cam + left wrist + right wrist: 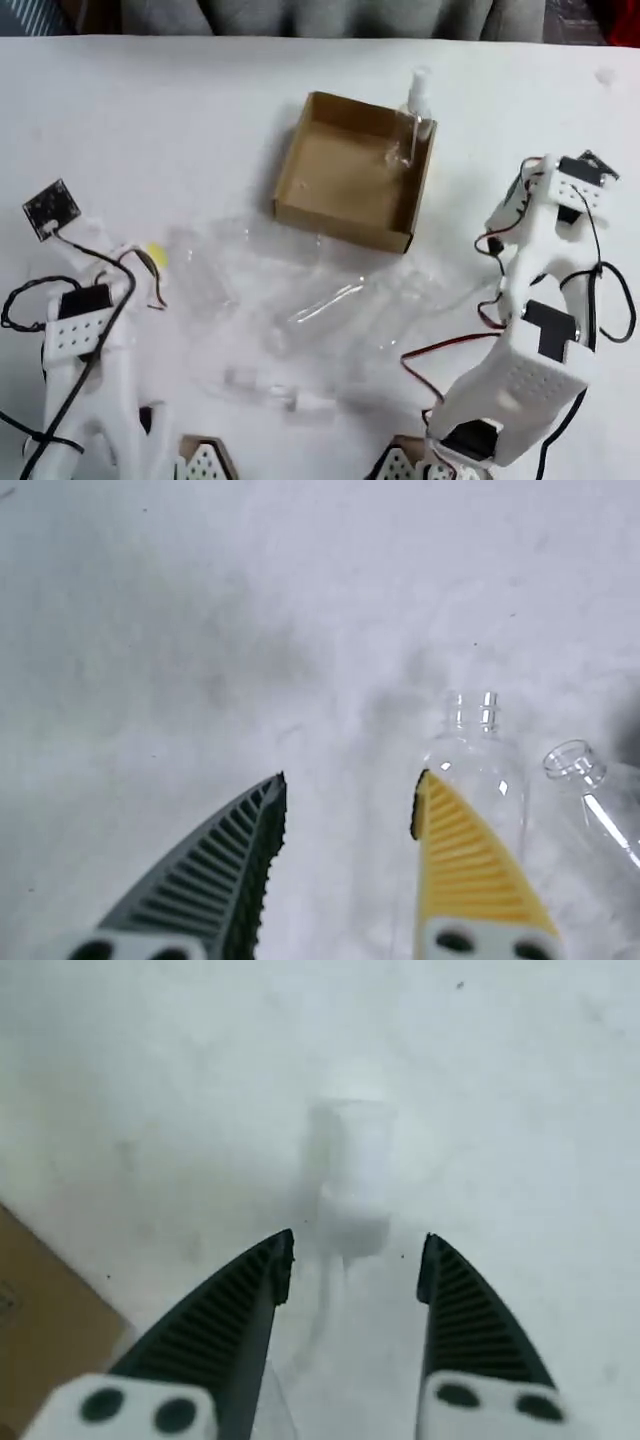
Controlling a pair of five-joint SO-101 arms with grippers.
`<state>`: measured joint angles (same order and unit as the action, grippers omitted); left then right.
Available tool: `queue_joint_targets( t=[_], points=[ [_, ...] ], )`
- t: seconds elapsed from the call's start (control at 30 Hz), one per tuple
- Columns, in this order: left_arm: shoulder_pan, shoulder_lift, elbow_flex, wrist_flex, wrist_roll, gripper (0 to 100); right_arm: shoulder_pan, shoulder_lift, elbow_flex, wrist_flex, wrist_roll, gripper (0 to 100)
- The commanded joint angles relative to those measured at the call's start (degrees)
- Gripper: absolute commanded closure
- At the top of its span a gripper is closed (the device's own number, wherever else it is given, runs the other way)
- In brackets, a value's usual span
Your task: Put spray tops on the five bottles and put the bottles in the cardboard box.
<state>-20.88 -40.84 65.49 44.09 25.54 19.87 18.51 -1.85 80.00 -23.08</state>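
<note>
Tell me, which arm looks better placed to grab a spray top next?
The right, probably. The right hand, open, hangs over a spray top, while the left hand, also open, sits beside an uncapped bottle.

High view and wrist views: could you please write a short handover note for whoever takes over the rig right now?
Left gripper: open, empty, over the table beside an uncapped bottle.
Right gripper: open, empty, above a loose spray top.
Done: one capped bottle leans in a corner of the cardboard box.
To do: the other clear bottles lie on the table between the arms. They need tops, then boxing. Their exact count is hard to tell.
</note>
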Motion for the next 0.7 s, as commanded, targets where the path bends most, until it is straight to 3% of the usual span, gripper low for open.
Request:
queue_joint_targets(
  t=[0.0, 0.43, 0.6, 0.67],
  points=[
    [1.0, -1.3, -0.2, -1.4, 0.1, 80, 0.3, -0.7, 2.2, -5.2, 0.0, 83.1],
    [1.0, -1.3, -0.2, -1.4, 0.1, 80, 0.7, 8.0, 4.2, -13.8, -0.1, 83.7],
    [1.0, -1.3, -0.2, -1.4, 0.1, 80, 0.8, 9.8, 0.4, -10.2, -0.2, 99.4],
    [1.0, -1.3, -0.2, -1.4, 0.1, 80, 0.4, 9.5, -0.7, -6.9, -0.4, 96.4]
  ],
)
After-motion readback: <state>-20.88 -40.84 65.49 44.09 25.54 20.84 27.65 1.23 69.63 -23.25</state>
